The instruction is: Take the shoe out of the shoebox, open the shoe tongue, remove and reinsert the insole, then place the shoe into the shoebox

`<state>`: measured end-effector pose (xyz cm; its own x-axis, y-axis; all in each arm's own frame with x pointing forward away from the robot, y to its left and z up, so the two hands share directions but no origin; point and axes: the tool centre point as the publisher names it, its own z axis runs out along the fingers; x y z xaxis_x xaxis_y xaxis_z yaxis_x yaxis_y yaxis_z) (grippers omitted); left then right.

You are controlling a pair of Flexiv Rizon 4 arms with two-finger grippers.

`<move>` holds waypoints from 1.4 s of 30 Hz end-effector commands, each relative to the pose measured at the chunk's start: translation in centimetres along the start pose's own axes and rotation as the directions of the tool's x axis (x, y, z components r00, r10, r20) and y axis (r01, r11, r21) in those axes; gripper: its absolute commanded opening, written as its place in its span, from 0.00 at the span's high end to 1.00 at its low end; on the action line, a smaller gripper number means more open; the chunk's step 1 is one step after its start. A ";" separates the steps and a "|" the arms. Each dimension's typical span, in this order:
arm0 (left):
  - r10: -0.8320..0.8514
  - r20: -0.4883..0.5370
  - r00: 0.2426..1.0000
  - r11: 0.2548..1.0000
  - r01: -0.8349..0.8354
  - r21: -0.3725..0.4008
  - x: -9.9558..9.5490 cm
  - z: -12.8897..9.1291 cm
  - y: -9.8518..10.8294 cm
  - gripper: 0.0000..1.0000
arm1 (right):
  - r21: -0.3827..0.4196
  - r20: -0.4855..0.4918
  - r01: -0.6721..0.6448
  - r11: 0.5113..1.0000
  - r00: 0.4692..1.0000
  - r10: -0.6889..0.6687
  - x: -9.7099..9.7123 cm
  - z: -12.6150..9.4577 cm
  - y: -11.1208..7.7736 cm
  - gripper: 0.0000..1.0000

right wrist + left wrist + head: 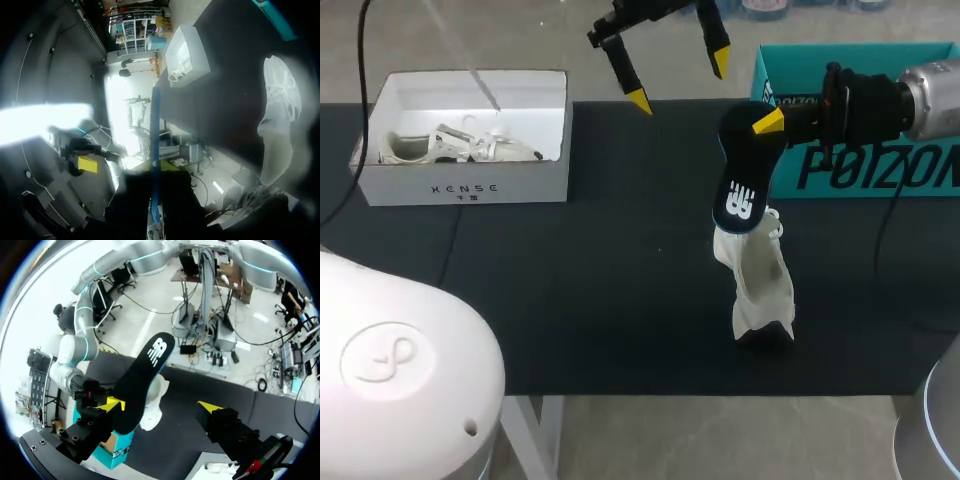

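Observation:
A white shoe (760, 290) lies sole-down on the black table (570, 290), right of the middle. Above it hangs the dark insole (740, 185) with a white logo, its lower end at the shoe's opening. My right gripper (765, 125) is shut on the insole's upper end. In the right wrist view the insole (155, 150) shows edge-on as a thin blue strip between the fingers, with the shoe (280, 125) beyond. My left gripper (680, 80) hangs open above the table's far edge, holding nothing. In the left wrist view, insole (145, 385) and shoe (155, 410) lie ahead of the left gripper (161, 406).
A white shoebox (470, 185) at the far left holds another white shoe (460, 145). A teal box (860, 160) stands at the far right, behind my right arm. The table's front edge runs close below the shoe on the table.

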<state>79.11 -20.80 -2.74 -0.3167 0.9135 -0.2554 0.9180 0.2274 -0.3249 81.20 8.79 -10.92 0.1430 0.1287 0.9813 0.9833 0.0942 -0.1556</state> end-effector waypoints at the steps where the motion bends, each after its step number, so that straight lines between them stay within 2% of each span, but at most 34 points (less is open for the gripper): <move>1: 0.000 -0.166 0.986 1.000 0.000 0.001 -0.4 -0.2 0.1 0.00 | -0.002 0.000 0.000 1.000 1.000 0.000 0.0 0.1 0.0 1.00; 13: 0.000 -0.166 0.986 1.000 0.000 0.001 -0.4 -0.2 0.1 0.00 | -0.002 0.000 0.000 1.000 1.000 0.000 0.0 0.1 0.0 1.00; 21: 0.054 -0.228 0.972 0.995 -0.071 -0.067 -2.6 -1.7 1.5 0.00 | -0.002 0.000 0.000 1.000 1.000 0.000 0.0 0.1 0.0 1.00; 32: 0.101 -0.232 0.968 0.990 -0.120 -0.068 -5.2 -1.3 2.5 0.00 | -0.002 0.000 0.000 1.000 1.000 0.000 0.0 0.1 0.0 1.00; 42: 0.114 -0.216 0.970 0.986 -0.137 -0.098 -5.0 -1.2 2.6 0.00 | -0.002 0.000 0.000 1.000 1.000 0.000 0.0 0.1 0.0 1.00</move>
<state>83.65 -24.59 -1.40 -0.1511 0.9851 -0.0821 0.9699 0.1317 -0.2047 81.20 8.79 -10.92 0.1430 0.1287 0.9813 0.9833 0.0941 -0.1556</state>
